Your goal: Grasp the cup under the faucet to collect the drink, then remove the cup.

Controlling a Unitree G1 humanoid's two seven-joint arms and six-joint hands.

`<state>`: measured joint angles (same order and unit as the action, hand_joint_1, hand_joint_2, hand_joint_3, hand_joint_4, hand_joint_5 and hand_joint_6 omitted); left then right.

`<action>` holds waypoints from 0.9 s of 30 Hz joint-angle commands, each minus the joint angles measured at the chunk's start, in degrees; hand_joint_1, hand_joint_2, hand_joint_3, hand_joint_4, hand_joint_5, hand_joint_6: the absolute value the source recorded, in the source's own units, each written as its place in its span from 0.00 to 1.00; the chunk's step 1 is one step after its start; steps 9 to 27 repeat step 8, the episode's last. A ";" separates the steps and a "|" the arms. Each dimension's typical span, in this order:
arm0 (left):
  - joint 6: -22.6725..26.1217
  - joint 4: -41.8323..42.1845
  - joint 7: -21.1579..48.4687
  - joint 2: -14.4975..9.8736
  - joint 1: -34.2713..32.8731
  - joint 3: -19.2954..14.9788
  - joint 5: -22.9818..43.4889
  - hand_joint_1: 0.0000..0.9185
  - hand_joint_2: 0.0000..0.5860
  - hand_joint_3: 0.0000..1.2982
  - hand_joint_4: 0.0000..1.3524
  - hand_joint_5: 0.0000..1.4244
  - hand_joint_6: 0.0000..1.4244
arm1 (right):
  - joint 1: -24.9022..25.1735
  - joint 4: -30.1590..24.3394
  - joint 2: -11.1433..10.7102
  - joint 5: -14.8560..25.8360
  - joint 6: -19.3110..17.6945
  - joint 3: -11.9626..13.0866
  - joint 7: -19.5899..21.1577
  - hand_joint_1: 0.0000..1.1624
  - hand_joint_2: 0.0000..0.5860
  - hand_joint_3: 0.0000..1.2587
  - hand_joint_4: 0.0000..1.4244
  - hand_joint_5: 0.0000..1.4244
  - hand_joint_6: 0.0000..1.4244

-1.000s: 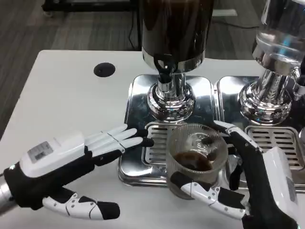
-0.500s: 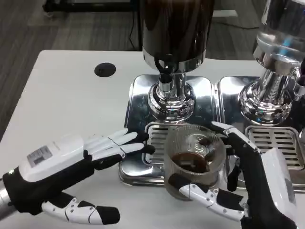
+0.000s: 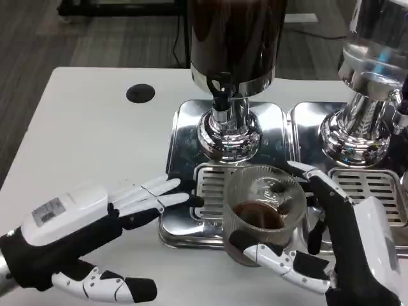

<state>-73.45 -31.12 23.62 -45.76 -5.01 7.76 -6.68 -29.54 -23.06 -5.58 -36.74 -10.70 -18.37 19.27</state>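
A clear plastic cup (image 3: 262,207) with dark drink in its bottom stands at the front of the steel drip tray (image 3: 185,146), in front of the dark dispenser's faucet (image 3: 220,95). My right hand (image 3: 331,245) grips the cup, thumb across its near side and fingers along its right side. My left hand (image 3: 89,233) hovers open to the left of the tray, its fingers (image 3: 159,191) stretched flat toward the tray's left rim, holding nothing.
A second dispenser (image 3: 366,76) with a clear tank stands on its own tray at the right. A round black cable hole (image 3: 140,93) sits in the white table at the back left. Bare table lies to the left.
The left hand has drifted slightly down and toward me. The right hand and cup have stayed about where they were, at most shifting a little.
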 commanded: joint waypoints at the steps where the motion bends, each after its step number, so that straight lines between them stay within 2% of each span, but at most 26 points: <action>1: 0.72 0.33 0.91 -0.84 0.07 0.13 1.02 0.00 0.24 0.10 0.00 0.01 0.08 | 0.54 -2.30 0.06 0.75 -2.59 0.23 0.01 0.64 0.37 0.53 0.50 0.64 0.86; 27: 1.10 0.38 1.75 -0.64 -0.22 0.47 1.78 0.00 0.24 0.11 0.00 0.01 0.08 | 0.55 -2.17 0.18 0.90 -2.65 0.41 -0.18 0.64 0.37 0.53 0.50 0.65 0.86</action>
